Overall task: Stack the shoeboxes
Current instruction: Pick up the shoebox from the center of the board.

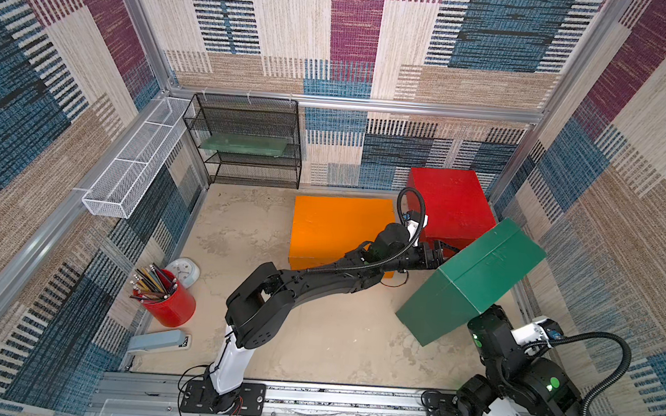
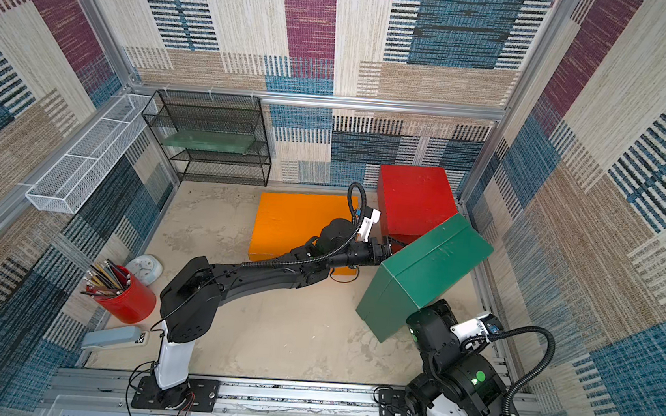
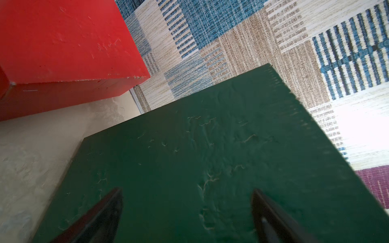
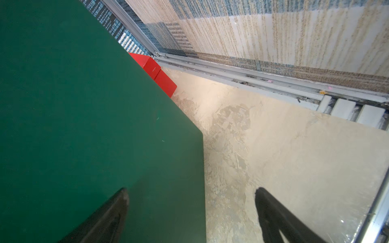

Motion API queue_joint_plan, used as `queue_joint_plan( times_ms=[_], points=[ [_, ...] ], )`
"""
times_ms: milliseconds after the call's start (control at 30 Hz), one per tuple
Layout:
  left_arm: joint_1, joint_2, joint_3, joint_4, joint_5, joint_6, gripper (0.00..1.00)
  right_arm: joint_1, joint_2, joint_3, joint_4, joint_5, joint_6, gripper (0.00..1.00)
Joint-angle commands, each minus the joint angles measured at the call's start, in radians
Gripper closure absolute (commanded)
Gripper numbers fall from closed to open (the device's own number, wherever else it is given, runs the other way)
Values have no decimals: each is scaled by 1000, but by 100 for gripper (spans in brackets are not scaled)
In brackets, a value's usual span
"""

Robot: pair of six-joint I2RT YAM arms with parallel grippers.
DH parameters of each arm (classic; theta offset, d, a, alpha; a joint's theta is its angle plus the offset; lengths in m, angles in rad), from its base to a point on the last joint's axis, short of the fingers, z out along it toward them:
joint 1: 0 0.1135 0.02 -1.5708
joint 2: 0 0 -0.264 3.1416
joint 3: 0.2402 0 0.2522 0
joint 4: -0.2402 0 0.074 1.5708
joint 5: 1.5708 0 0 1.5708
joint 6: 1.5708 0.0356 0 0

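Looking down into the cell, I am seeing a pale, blotchy floor [image 1: 311,339] serving as the work surface. It is fenced by walls [image 1: 502,47] wearing patchwork carpet in blue, plum and beige, with a metal rail [image 1: 353,103] running along the far side. Against the far wall one black mesh shelf [image 1: 256,175] is standing, with one green board [image 1: 246,144] lying on it. One white mesh basket [image 1: 133,162] is hanging on the left wall. At the near left one red cup [image 1: 174,306] of pencils is standing, with one clock [image 1: 186,270] just beyond it and one stapler [image 1: 159,340] lying nearer.

I am counting three boxes. The orange box [image 1: 334,225] is lying flat toward the far side. The red box [image 1: 451,203] is standing in the far right corner, just right of it. The green box [image 1: 482,271] is tilting on the right, nearer than the red one; whether it is touching the floor I cannot tell.

Two arms are working. The left gripper [image 1: 442,252] is reaching to the green box's left edge. In the left wrist view its fingers [image 3: 101,216] are standing spread, released, with the green face lying beyond them. The right gripper [image 4: 192,189] is hiding under the green box in both top views. In the right wrist view its jaws are gaping wide, grasping nothing I can see.
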Motion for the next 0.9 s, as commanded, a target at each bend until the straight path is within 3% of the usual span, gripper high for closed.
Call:
queue_joint_plan(
  times_ms=[0,167,333,567,867],
  points=[
    [-30,13,21,17,84,17,5,-33,-22,-44,240,-118,-115,5],
    [-66,7,86,-31,97,47,5,-102,-48,-80,400,-213,-231,5],
    [-88,7,132,-45,106,50,5,-156,-13,0,414,-245,-303,5],
    [-124,39,235,-102,118,72,5,-162,20,143,415,-228,-369,5],
    [-140,23,397,-244,110,155,5,-162,146,285,539,-328,-487,5]
  ],
)
